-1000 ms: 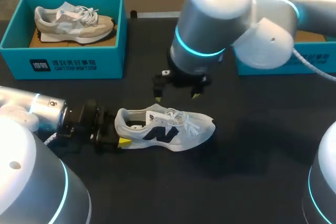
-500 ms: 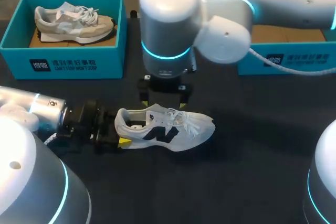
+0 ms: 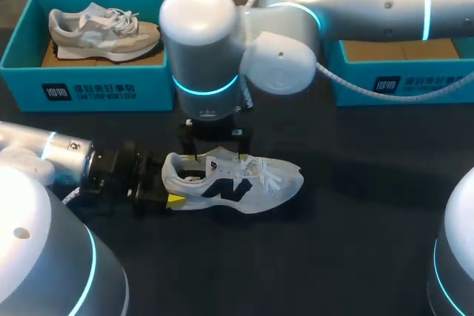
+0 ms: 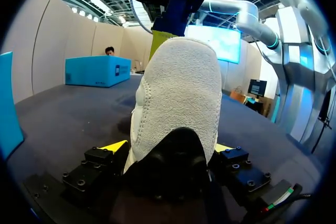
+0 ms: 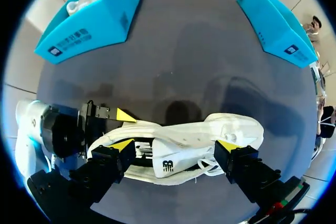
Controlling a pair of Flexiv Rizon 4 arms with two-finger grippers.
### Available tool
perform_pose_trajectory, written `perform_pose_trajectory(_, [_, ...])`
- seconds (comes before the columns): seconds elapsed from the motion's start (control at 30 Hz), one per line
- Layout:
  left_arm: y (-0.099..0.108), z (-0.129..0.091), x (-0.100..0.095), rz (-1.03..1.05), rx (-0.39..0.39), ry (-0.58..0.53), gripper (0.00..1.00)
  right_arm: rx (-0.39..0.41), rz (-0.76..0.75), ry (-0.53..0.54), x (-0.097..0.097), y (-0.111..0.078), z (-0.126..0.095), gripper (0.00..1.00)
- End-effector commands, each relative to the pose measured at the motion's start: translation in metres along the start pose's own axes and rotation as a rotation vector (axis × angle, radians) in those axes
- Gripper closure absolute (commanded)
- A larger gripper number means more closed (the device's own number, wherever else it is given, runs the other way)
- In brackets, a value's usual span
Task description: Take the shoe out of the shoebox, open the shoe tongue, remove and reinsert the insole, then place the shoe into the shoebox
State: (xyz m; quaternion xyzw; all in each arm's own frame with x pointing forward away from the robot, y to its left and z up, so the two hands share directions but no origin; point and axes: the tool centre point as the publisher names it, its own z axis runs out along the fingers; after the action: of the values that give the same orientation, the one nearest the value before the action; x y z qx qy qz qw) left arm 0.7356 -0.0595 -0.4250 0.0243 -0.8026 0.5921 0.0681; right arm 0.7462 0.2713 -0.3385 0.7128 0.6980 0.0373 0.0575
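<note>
The left tool [image 4: 168, 150] is clenched on the heel of the white shoe [image 3: 237, 183], one yellow tip on each side of it. The shoe lies on its sole on the dark counter [image 3: 355, 242], with the toe pointing away from that tool. On its side there is a dark logo. The right tool [image 5: 175, 145] hangs just above the shoe's opening, released, with its fingers spread wide along the shoe's length. A broad stretch of counter lies past the toe and in front of the shoe. Behind the heel stands a teal shoebox [image 3: 89, 86] with a beige shoe [image 3: 104, 31] inside and black print on its front wall. Behind the toe, well apart, stands a second teal box [image 3: 400, 86], printed the same way.
</note>
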Motion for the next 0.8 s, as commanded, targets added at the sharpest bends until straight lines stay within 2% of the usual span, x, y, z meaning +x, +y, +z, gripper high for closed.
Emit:
perform_pose_trajectory(0.03, [0.002,0.000,-0.002,-0.001,-0.001,-0.003,1.00,-0.029,0.112,-0.252,0.013,-0.011,0.007,0.00])
perform_pose_trajectory(0.27, [0.002,0.000,-0.002,-0.001,-0.001,-0.003,1.00,-0.063,0.135,-0.372,0.012,-0.017,0.007,0.00])
perform_pose_trajectory(0.37, [0.002,0.000,-0.002,-0.001,-0.001,-0.003,1.00,-0.055,0.146,-0.386,0.009,-0.018,0.007,0.00])
perform_pose_trajectory(0.63, [0.002,0.000,-0.002,-0.001,-0.001,-0.003,1.00,-0.068,0.136,-0.518,0.003,-0.022,0.006,0.00])
perform_pose_trajectory(0.8, [0.002,0.000,-0.002,-0.001,-0.001,-0.003,1.00,-0.052,0.146,-0.557,0.001,-0.026,0.012,0.00])
